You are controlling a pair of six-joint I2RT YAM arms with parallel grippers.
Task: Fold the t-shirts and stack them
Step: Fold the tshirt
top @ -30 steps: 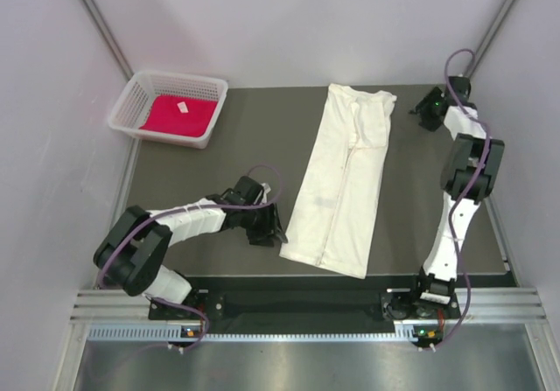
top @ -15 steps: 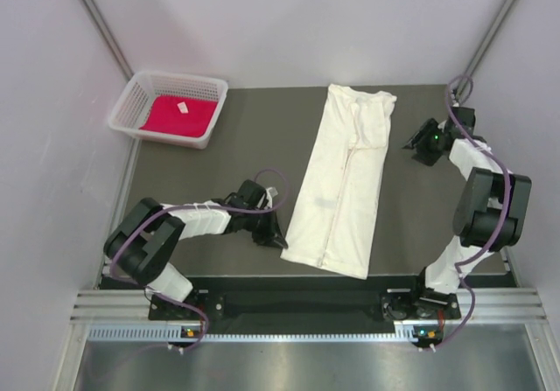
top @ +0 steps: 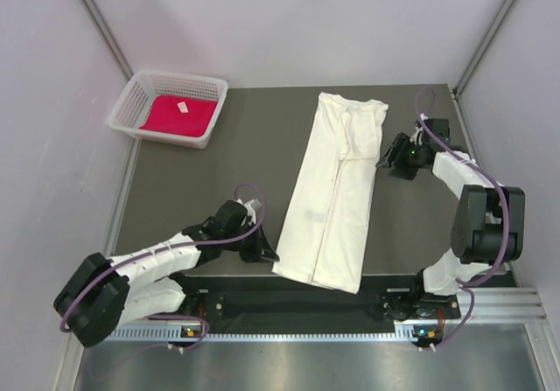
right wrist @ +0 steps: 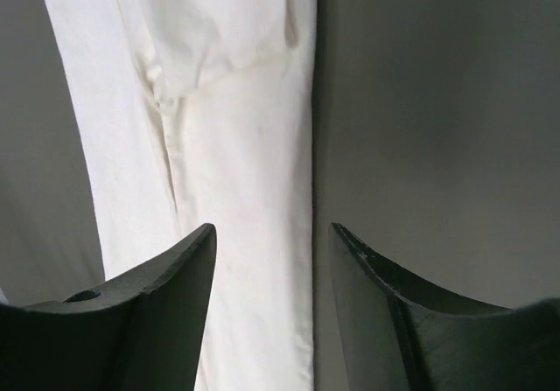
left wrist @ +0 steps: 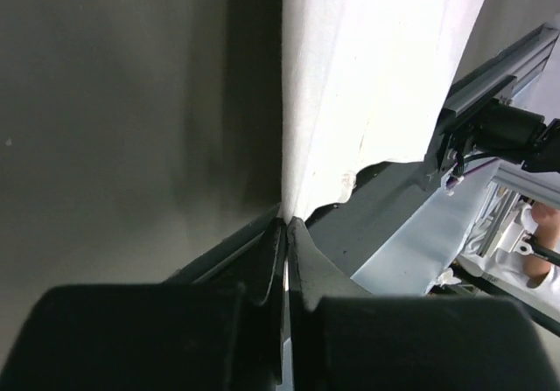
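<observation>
A cream-white t-shirt (top: 337,190), folded into a long strip, lies down the middle of the dark table, its near hem reaching the front edge. My left gripper (top: 268,253) is shut on the near-left corner of that shirt; in the left wrist view the cloth (left wrist: 367,76) runs up from the pinched fingertips (left wrist: 287,225). My right gripper (top: 386,157) stands open at the shirt's right edge near the sleeve. In the right wrist view that edge (right wrist: 262,146) lies between the spread fingers (right wrist: 271,233). A red-magenta t-shirt (top: 179,115) with a small white tag lies folded in the basket.
A white mesh basket (top: 208,87) stands at the table's far left corner. Grey walls close in on three sides. A metal rail (top: 306,307) with both arm bases runs along the near edge.
The left gripper shut on the shirt's near-left corner and drew back toward the front edge, dragging the shirt nearer. The right arm swung left from the far right corner to the shirt's right edge.
</observation>
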